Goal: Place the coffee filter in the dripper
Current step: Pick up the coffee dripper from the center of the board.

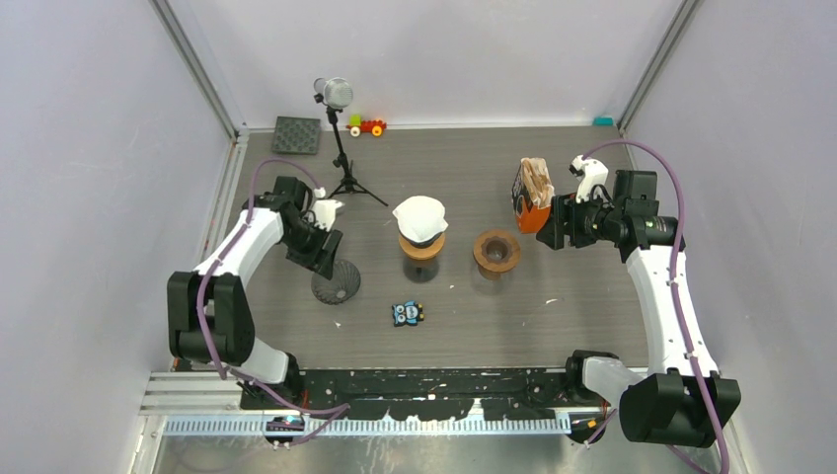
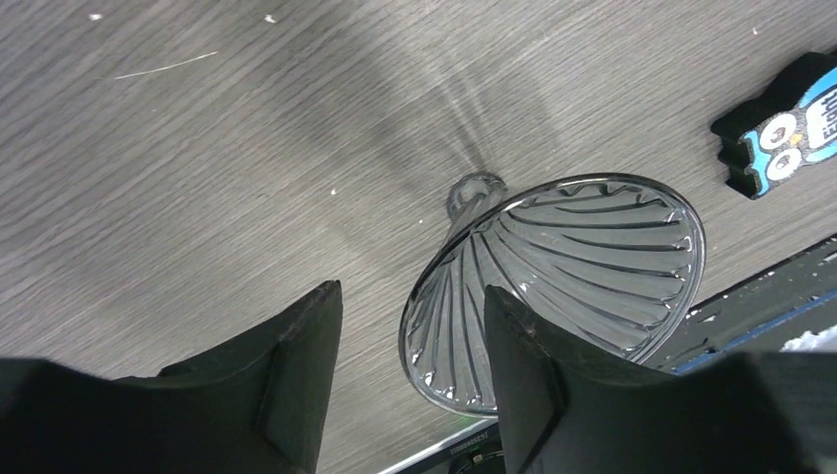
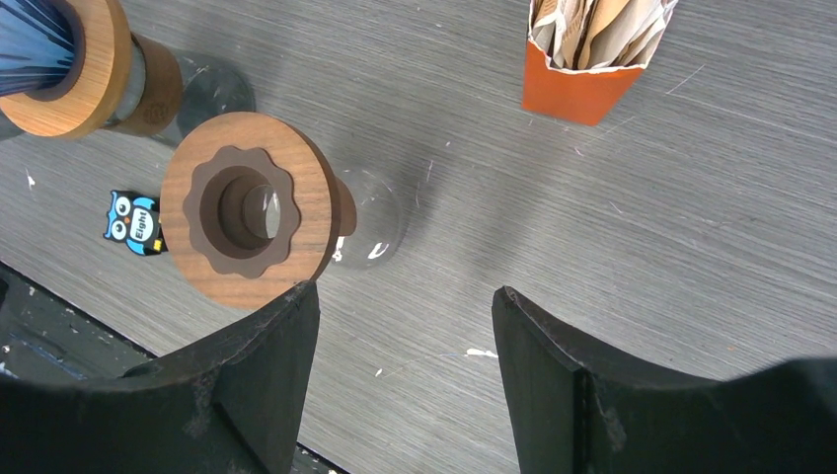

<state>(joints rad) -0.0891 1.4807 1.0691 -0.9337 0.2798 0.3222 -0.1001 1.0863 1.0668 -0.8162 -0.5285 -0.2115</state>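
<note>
Gray wood tabletop (image 1: 592, 296), white walls. The right gripper (image 3: 405, 291) is spread wide and empty, with the paper filters (image 3: 592, 30) in their orange holder (image 3: 572, 94) close by; I'd pinch just one filter by its edge. The left gripper (image 2: 413, 291), wide too, hovers at the rim of the glass dripper (image 2: 582, 257) standing upright.

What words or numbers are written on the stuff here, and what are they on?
"Eight": on the belly of the little blue owl block, seen from both wrist cameras.
The same word is too small to read in the top view.
No other writing shows; the orange filter holder has a black printed side.
</note>
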